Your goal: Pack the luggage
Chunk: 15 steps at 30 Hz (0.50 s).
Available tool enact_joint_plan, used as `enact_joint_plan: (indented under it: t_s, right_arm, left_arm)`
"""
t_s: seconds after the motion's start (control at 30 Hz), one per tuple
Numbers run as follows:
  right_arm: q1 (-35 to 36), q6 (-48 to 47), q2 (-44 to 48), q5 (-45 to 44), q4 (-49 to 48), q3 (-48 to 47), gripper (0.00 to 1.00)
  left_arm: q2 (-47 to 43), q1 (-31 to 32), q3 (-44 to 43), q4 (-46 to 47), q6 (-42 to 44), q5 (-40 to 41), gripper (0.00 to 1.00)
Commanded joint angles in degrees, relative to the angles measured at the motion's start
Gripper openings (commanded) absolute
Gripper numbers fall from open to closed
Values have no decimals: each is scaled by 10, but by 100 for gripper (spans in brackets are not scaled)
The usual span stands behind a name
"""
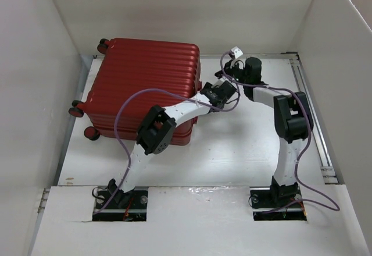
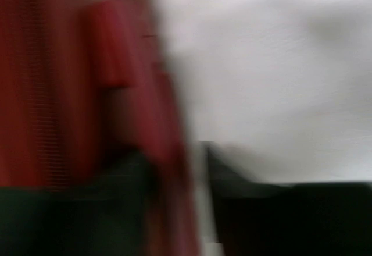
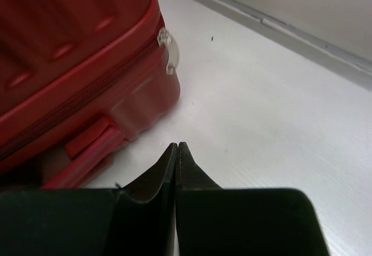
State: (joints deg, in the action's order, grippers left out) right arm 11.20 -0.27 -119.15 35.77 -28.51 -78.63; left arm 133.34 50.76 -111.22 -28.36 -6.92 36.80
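The luggage is a dark-red ribbed hard-shell suitcase. It lies flat and closed on the white table, with black wheels on its left side. My left gripper is at its right side. The left wrist view is badly blurred: the jaws stand apart, with a red edge of the luggage and a strip of white table between them. My right gripper is just beyond the luggage's far right corner. Its fingers are pressed together and empty, above bare table beside the luggage.
White walls enclose the table on the left, back and right. A metal track runs along the right wall and one along the back. Purple cables hang from both arms. A raised white shelf covers the near edge.
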Motion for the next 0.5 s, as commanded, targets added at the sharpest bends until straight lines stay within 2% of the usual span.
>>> enact_joint_plan:
  t_s: [0.0,0.03,0.17,0.2,0.23,0.27,0.3,0.33,0.37,0.47]
  right_arm:
    - [-14,3,52,12,-30,26,0]
    - [-20,3,61,7,-30,32,0]
    - [-25,8,113,1,-41,73,0]
    - [-25,8,137,1,-41,93,0]
    - [-32,8,150,-5,-41,104,0]
    - [-32,17,163,-5,-41,116,0]
    - [-44,22,177,-5,-41,128,0]
    - [-44,22,204,-5,-41,154,0]
    - [-52,22,218,-5,-41,167,0]
    - [-58,22,278,0,-13,220,0]
  left_arm:
    - [72,-63,43,-45,19,-247,5]
    - [72,-63,50,-54,19,-275,0]
    - [55,-73,100,-54,71,-342,0]
    - [29,-73,118,-42,93,-362,0]
    - [6,-63,142,-29,156,-378,0]
    - [-24,-47,217,17,196,-361,0]
    - [-97,-27,264,42,244,-345,0]
    - [-135,25,315,63,291,-326,0]
    - [-170,48,402,73,377,-314,0]
    - [-298,101,504,45,456,-323,0]
